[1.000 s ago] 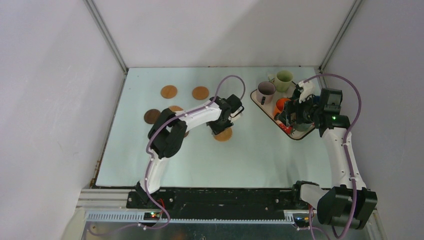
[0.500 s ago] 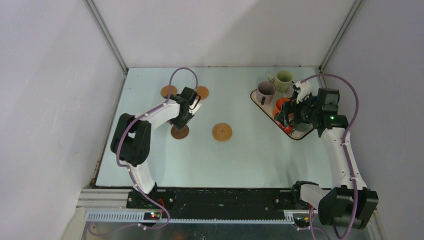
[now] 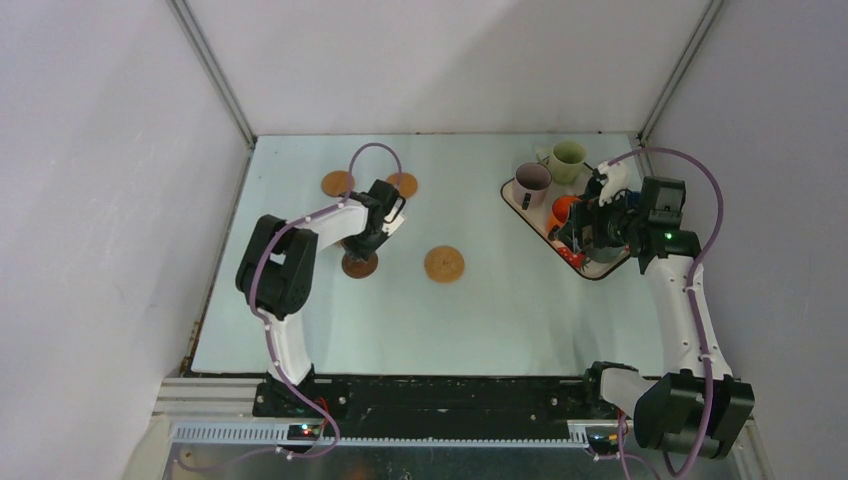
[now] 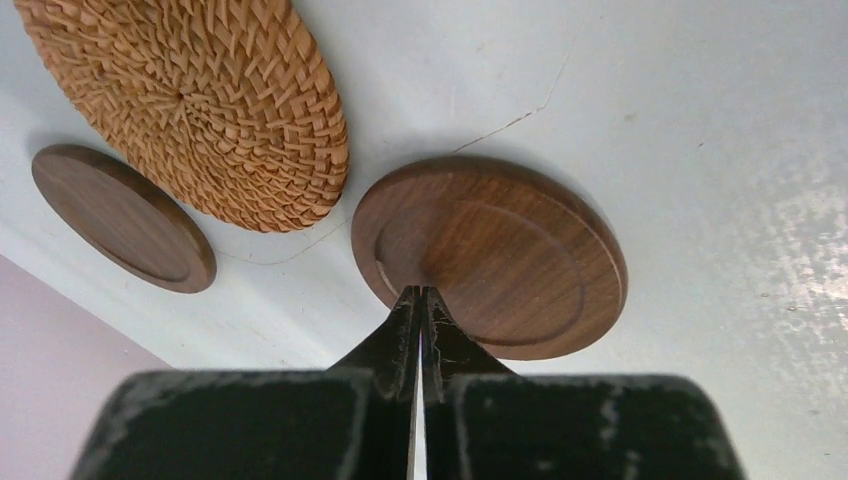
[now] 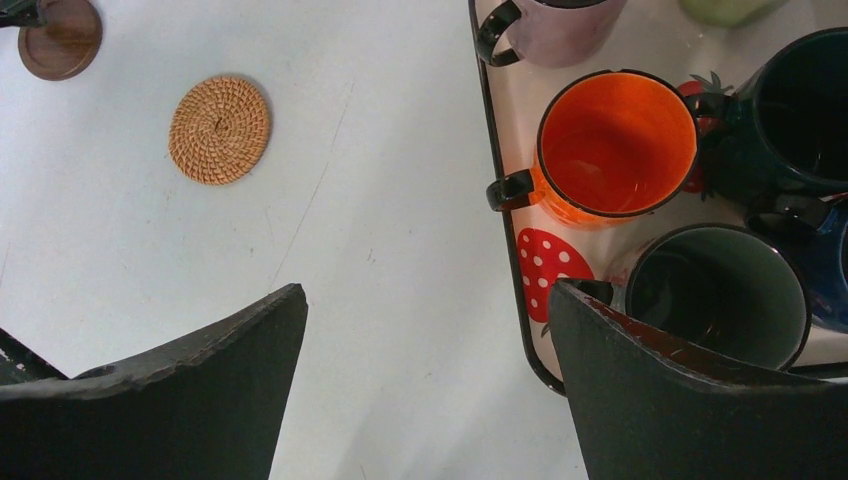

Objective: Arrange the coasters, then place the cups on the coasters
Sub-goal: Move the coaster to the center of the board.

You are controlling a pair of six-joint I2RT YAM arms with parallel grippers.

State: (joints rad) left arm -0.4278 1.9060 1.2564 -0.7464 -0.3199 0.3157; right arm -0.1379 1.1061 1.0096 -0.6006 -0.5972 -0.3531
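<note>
My left gripper is shut, nothing between its fingers, and its tips rest at the near rim of a dark brown coaster that lies flat on the table. A woven tan coaster and a second dark brown one lie just beyond. From above, this dark coaster sits left of a tan coaster; two more tan ones lie farther back. My right gripper hangs open over the tray's left edge. The orange cup, mauve cup, dark green cups and navy cup stand on the tray.
The white strawberry-print tray sits at the back right, with a pale green cup at its far corner. The left arm's forearm covers the coasters beneath it in the top view. Enclosure walls close in both sides and the back.
My left arm swung left from the tan coaster at mid-table to the dark brown coaster, and its gripper closed. The right arm has stayed in place, open.
</note>
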